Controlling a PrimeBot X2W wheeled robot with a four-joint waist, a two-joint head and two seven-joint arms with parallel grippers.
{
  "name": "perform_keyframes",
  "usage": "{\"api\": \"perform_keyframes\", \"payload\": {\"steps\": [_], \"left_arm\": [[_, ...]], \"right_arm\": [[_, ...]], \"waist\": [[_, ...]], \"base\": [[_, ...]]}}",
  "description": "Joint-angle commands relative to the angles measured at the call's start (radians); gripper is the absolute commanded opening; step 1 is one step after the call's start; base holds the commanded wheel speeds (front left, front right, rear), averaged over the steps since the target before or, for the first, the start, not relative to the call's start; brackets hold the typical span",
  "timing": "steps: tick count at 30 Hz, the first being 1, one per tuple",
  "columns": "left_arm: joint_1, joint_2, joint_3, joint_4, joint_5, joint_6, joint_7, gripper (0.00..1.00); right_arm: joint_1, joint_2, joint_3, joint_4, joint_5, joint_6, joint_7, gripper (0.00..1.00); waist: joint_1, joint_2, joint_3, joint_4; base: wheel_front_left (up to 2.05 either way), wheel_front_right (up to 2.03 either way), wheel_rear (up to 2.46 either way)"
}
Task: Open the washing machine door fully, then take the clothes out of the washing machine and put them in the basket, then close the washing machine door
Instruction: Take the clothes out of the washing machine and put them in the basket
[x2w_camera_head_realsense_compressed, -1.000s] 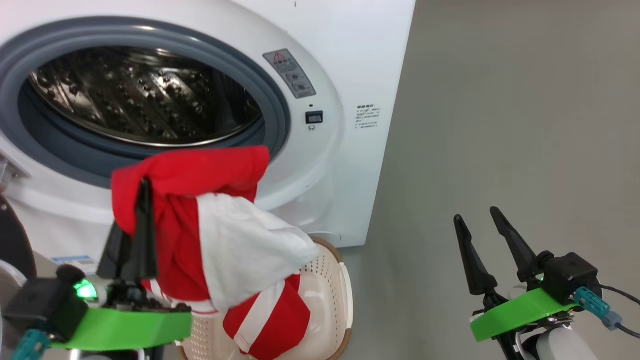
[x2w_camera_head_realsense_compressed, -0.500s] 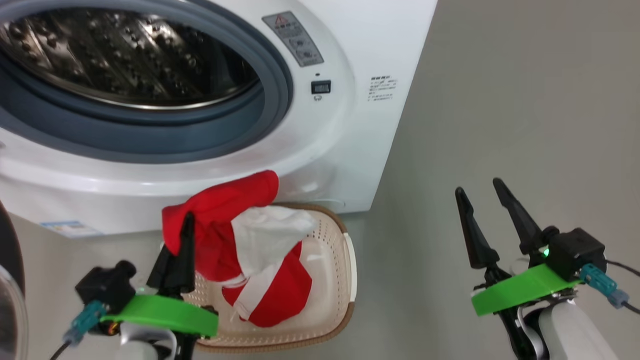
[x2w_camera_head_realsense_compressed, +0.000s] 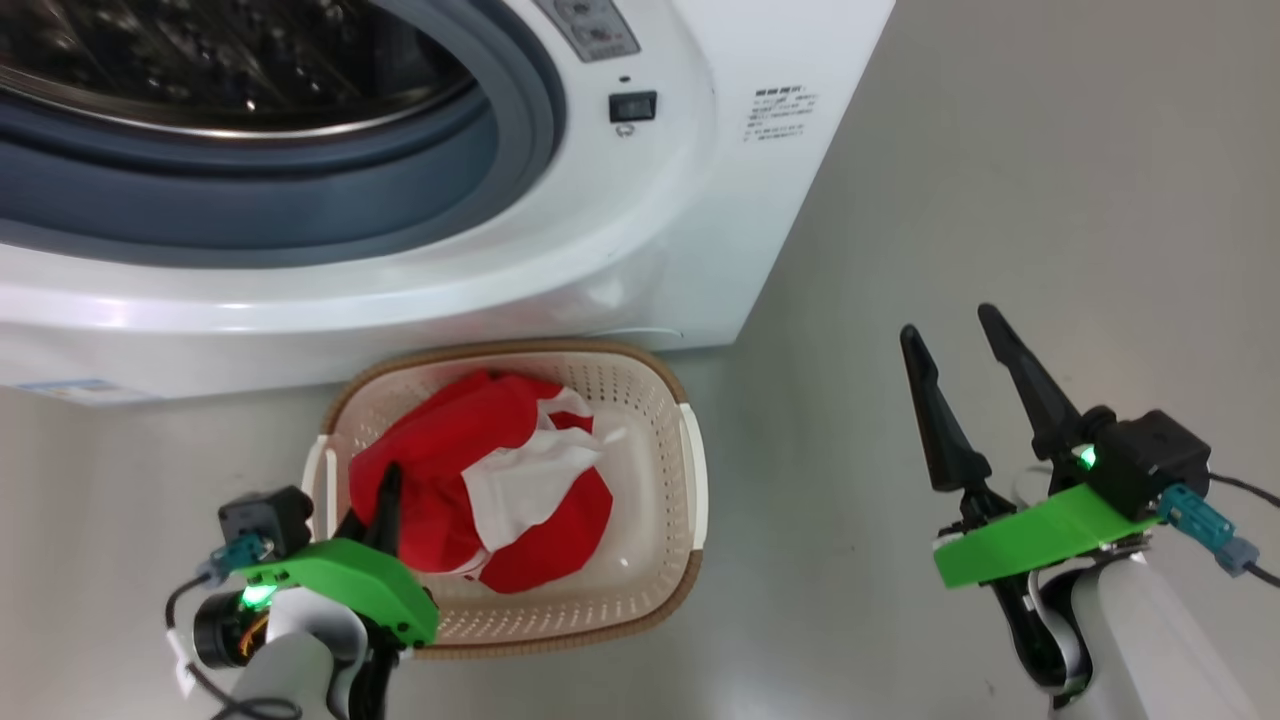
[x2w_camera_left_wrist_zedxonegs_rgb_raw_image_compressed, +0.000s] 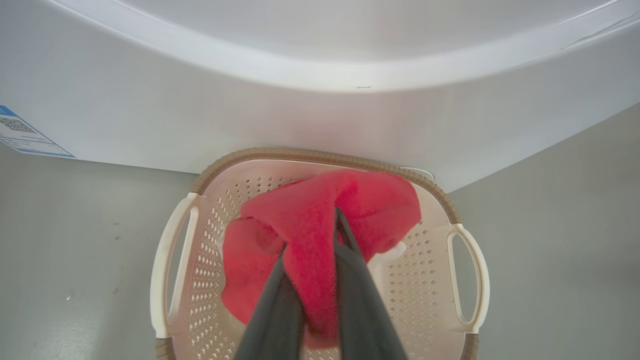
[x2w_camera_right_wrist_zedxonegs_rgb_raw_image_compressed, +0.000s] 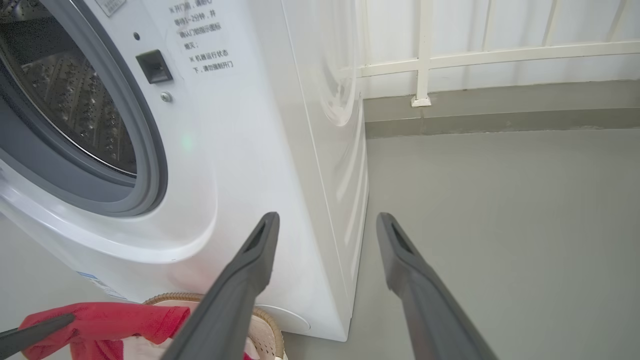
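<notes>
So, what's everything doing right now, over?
Left gripper: jaws shut on the clothes, down in the basket. Right gripper: jaws open, holding nothing, off to the side. No obstruction seen around the basket.

Bright even light, soft shadows, wide-angle distortion

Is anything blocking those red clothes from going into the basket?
Nothing visible does. The clothes are already down inside the basket, with the left gripper shut on a red fold at the top of the bundle.
</notes>
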Motion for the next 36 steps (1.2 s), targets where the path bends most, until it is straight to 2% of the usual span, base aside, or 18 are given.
{"api": "perform_keyframes", "payload": {"steps": [1, 9, 16, 17, 20, 22, 31, 36], "left_arm": [[-0.027, 0.018, 0.020, 0.018, -0.008, -0.007, -0.013, 0.00], [-0.149, 0.015, -0.001, 0.248, -0.017, -0.010, -0.008, 0.00], [-0.197, 0.018, -0.026, 0.318, -0.005, -0.008, 0.013, 0.02], [-0.201, 0.020, -0.029, 0.323, -0.004, -0.006, 0.013, 0.09], [-0.210, 0.024, -0.036, 0.332, -0.001, -0.001, 0.011, 0.40], [-0.215, 0.023, -0.038, 0.335, -0.001, 0.001, 0.008, 1.00], [-0.208, 0.020, -0.046, 0.313, -0.010, -0.009, -0.011, 1.00], [-0.173, 0.030, -0.026, 0.208, -0.008, -0.011, -0.013, 1.00]], "right_arm": [[-0.019, -0.001, 0.022, -0.025, -0.007, 0.007, -0.006, 1.00], [-0.051, 0.001, 0.022, -0.027, -0.015, 0.007, -0.006, 1.00], [-0.074, 0.004, 0.035, -0.026, -0.014, 0.007, -0.006, 1.00], [-0.077, 0.005, 0.038, -0.025, -0.014, 0.007, -0.006, 1.00], [-0.082, 0.007, 0.040, -0.024, -0.012, 0.007, -0.006, 1.00], [-0.081, 0.008, 0.038, -0.021, -0.012, 0.007, -0.006, 1.00], [-0.068, 0.011, 0.033, -0.006, -0.013, 0.007, -0.006, 1.00], [-0.050, 0.013, 0.023, 0.003, -0.008, 0.007, -0.006, 1.00]], "waist": [[0.0000, 0.0000, 0.039, -0.017], [0.0000, 0.0000, 0.098, -0.031], [0.0000, 0.0000, 0.128, -0.041], [0.0000, 0.0000, 0.131, -0.043], [0.0000, 0.0000, 0.136, -0.046], [0.0000, 0.0000, 0.133, -0.044], [0.0000, 0.0000, 0.072, -0.031], [0.0000, 0.0000, 0.024, -0.018]], "base": [[0.00, 0.00, 0.00], [0.00, 0.00, 0.00], [0.00, 0.00, 0.00], [0.00, 0.00, 0.00], [0.00, 0.00, 0.00], [0.00, 0.00, 0.00], [0.00, 0.00, 0.00], [0.00, 0.00, 0.00]]}}
